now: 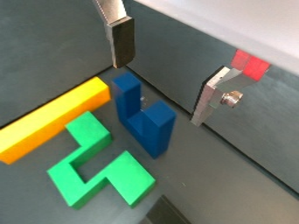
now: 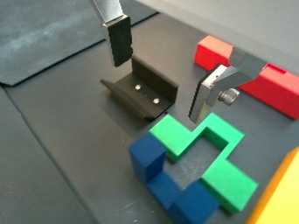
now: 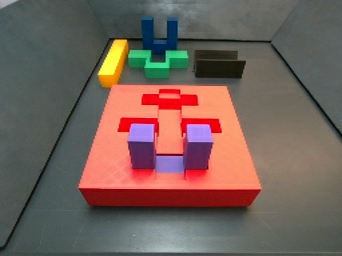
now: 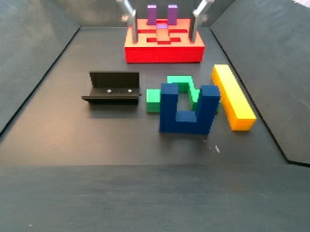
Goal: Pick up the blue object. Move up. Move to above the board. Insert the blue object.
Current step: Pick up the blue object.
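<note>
Wrist views are showing the gripper hanging above the floor with its two silver fingers spread wide and nothing between them. The blue object, a dark blue U-shaped block, is standing prongs-up well below the fingers, not yet gripped. It is standing against the green block, and the yellow bar is lying just beside that.

Side views are placing the blue object well apart from the board, the large red slab already carrying the purple U-shaped block in one of its recesses. The fixture is standing near the green block.

Risks are looking plain enough from this crowding. One finger is hanging high over a prong of the blue object; a descent slightly off line could be landing a plate on top of that prong rather than beside it, or tipping the block. A finger coming down on the green side could be catching the green block and dragging it along. A grip on one prong alone could be letting the block swing, which would be spoiling the later fit into the board's recess, where the purple block is leaving little spare room.

No brand, label or readable writing is showing on any piece, on the fixture, or on the board in any view.
</note>
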Available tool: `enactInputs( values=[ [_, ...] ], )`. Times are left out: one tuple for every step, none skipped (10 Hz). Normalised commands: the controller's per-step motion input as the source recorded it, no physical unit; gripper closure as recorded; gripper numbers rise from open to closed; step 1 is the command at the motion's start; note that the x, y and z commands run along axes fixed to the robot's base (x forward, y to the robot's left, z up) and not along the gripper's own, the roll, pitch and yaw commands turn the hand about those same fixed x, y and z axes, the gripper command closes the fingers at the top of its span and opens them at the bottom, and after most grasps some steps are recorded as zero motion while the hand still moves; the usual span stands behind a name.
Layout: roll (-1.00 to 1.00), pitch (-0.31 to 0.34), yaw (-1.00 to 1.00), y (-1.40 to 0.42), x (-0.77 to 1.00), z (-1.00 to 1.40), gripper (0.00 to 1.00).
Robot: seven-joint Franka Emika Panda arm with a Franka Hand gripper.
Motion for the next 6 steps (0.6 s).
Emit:
enactInputs(
  values=[
    [0.14, 0.13, -0.4, 0.11, 0.43, -0.37, 0.0],
    [0.13, 0.194, -0.44, 0.28, 0.48, -0.3, 0.0],
    [0.11, 0.211, -0.43, 0.33, 0.46, -0.22, 0.0],
    [0.0, 0.079, -0.03, 0.22, 0.05, -0.19, 0.0],
    [-0.06, 0.0, 0.05, 0.19, 0.0, -0.17, 0.0],
    [-0.11, -0.034, 0.05, 0.12, -0.09, -0.2, 0.0]
  ],
)
